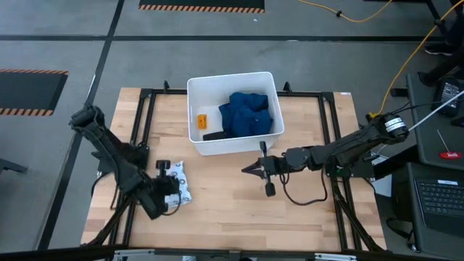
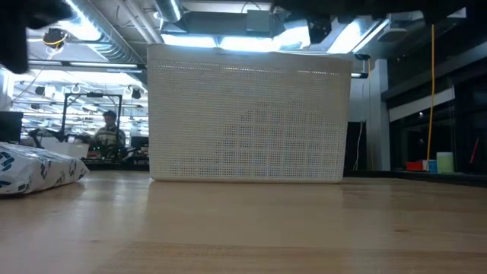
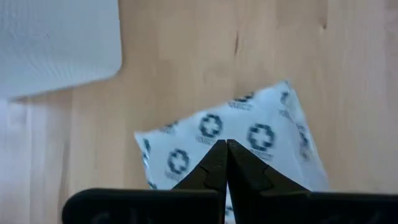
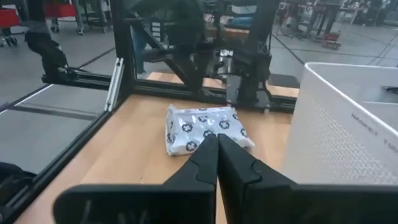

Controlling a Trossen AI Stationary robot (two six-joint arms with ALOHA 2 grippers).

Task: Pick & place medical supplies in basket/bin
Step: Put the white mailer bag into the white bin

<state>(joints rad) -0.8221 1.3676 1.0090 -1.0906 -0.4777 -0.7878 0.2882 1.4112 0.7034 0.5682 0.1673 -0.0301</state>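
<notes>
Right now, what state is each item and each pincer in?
Tub: upright on the table.
Cloth: crumpled in the tub.
Orange bottle: in the tub.
Black oblong: in the tub.
Packet: flat on the table, outside the tub.
Left pincer: shut, empty.
Right pincer: shut, empty.

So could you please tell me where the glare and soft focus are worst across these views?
Low view: bright ceiling lights glare above the white tub, its mesh wall glowing, and the near tabletop looks soft. Left wrist view: the white packet is mildly blurred. Right wrist view: the near fingers are soft. High view: even light, no harsh glare.
</notes>
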